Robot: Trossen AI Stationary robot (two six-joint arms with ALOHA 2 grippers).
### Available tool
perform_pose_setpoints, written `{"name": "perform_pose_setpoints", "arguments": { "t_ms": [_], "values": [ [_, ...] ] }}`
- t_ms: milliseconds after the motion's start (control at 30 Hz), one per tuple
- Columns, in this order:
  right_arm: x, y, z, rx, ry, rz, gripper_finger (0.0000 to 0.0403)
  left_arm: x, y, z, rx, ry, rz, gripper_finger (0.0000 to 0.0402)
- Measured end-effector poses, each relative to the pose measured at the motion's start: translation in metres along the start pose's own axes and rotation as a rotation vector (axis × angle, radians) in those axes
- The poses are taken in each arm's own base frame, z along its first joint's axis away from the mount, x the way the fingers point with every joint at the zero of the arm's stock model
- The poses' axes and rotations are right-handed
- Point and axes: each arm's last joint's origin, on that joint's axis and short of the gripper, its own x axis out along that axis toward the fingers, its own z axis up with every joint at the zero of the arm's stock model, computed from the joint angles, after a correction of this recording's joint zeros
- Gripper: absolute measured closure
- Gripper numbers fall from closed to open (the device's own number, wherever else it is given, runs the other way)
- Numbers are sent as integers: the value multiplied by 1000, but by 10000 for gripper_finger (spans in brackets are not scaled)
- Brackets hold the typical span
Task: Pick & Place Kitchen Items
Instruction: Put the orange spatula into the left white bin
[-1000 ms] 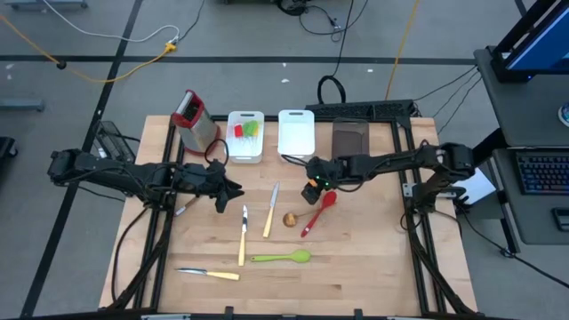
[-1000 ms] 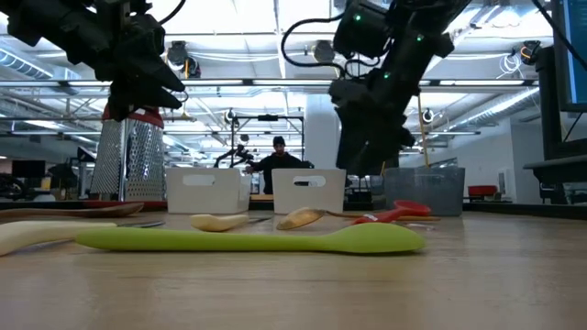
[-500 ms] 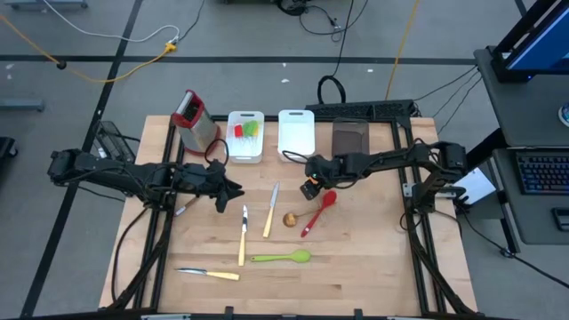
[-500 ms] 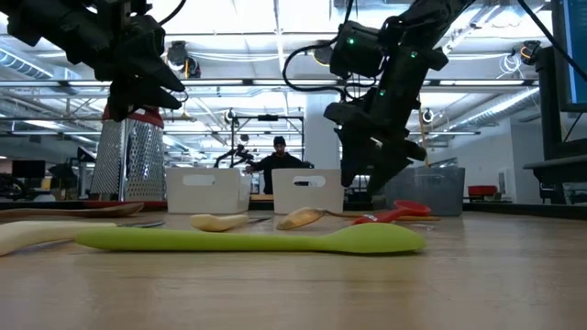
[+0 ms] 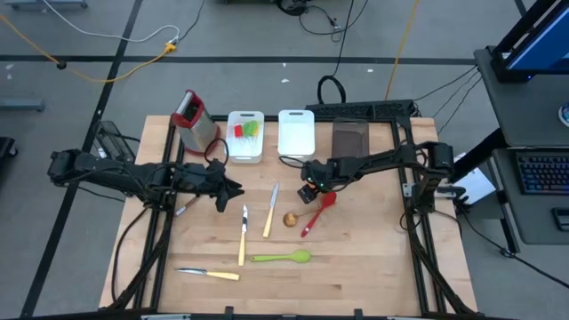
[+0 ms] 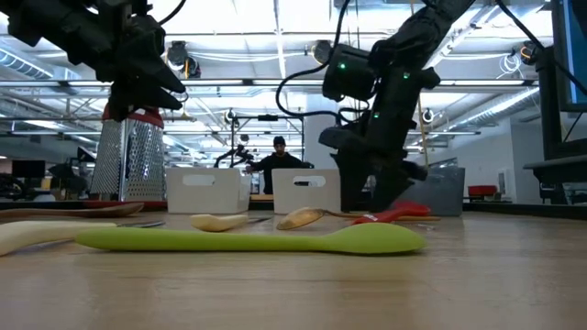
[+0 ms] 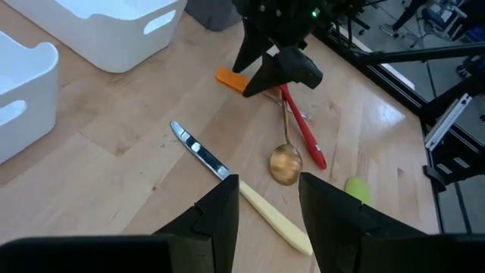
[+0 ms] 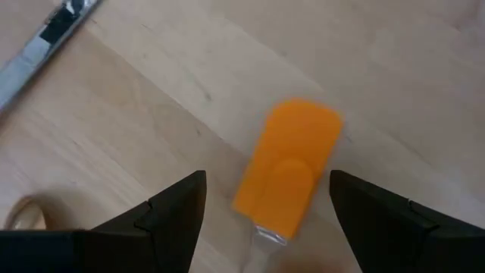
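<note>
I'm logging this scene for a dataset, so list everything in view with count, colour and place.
Grater: 1, steel with red top, table's far left.
Bins: 2 white, 1 dark, far edge.
Knives: 3, cream-handled, centre and near left.
Green spoon: 1, near centre.
Red spoon: 1, centre right.
Gold-coloured spoon: 1, beside red spoon.
Orange spatula: 1, under right gripper.
Person: 1, dark top, room behind.
Left gripper: empty, raised left of centre.
Right gripper: open over spatula.

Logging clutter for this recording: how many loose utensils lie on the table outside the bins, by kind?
Cream-handled knives: 3
Spoons: 3, namely green spoon, red spoon, gold-coloured spoon
Orange spatula: 1
Half-hidden utensil under the left arm, kind unclear: 1
Total: 8
</note>
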Motion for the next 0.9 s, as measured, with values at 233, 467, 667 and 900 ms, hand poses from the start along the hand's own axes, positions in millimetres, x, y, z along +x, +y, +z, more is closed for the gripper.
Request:
{"name": "perform_pose_setpoints", "arguments": {
  "t_ms": [233, 467, 667, 900],
  "values": [
    [1, -2, 3, -52, -92, -78, 131, 0, 2, 1, 6, -4, 8, 261],
    [1, 0, 2, -49, -97, -83, 131, 0, 2, 1, 17, -5, 10, 261],
    [1, 4, -3, -64, -36, -21, 135, 0, 2, 1, 21, -5, 10, 261],
    [7, 8, -7, -68, -29, -11, 140, 0, 2, 1, 21, -5, 10, 261]
  ]
}}
